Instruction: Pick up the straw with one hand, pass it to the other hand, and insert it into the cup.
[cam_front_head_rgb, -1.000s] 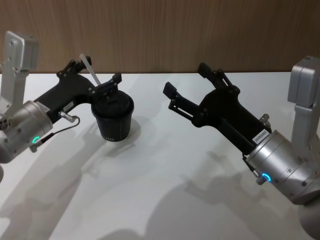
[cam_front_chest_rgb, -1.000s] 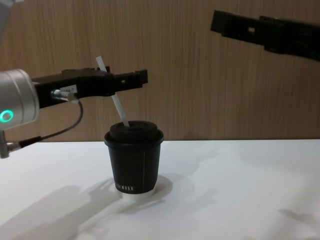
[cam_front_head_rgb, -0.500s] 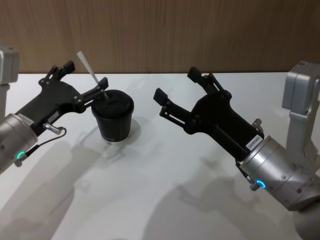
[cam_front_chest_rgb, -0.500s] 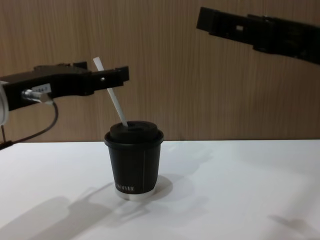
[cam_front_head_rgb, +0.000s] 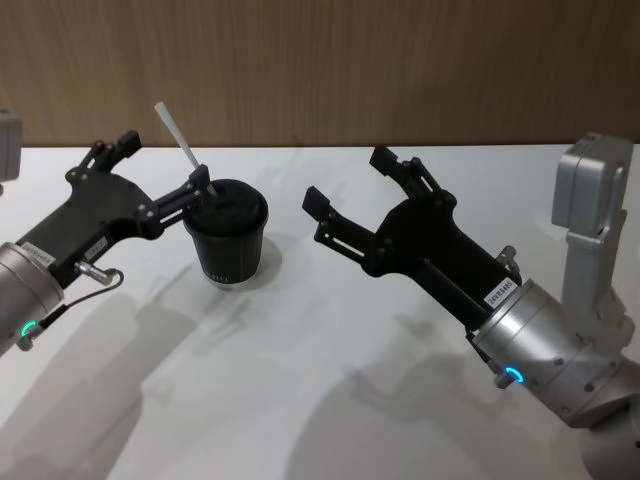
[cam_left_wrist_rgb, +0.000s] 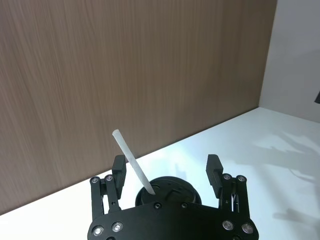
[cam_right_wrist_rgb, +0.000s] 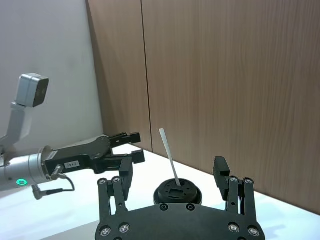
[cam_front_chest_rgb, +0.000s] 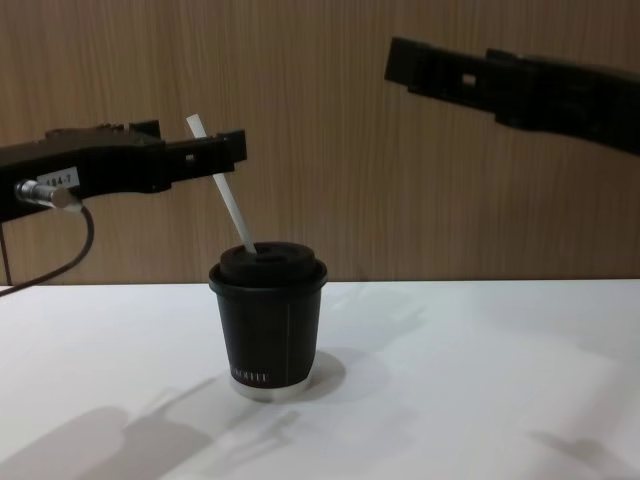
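The straw (cam_front_head_rgb: 183, 143) stands tilted in the lid of the cup (cam_front_head_rgb: 227, 243), left of centre in the head view on the white table (cam_front_head_rgb: 330, 400); it looks light, thin and easily bent, best pinched gently mid-length above the lid. The left end effector (cam_front_head_rgb: 160, 168) sits spread short of the straw's upper part without gripping, arm reaching in from the left edge. The right end effector (cam_front_head_rgb: 345, 182) hovers spread and empty right of the cup, angled toward it.

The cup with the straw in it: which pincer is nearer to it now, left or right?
The left. The left pincer is open just beside the cup, its fingers short of the straw. The right pincer is open too, well off to the cup's right.
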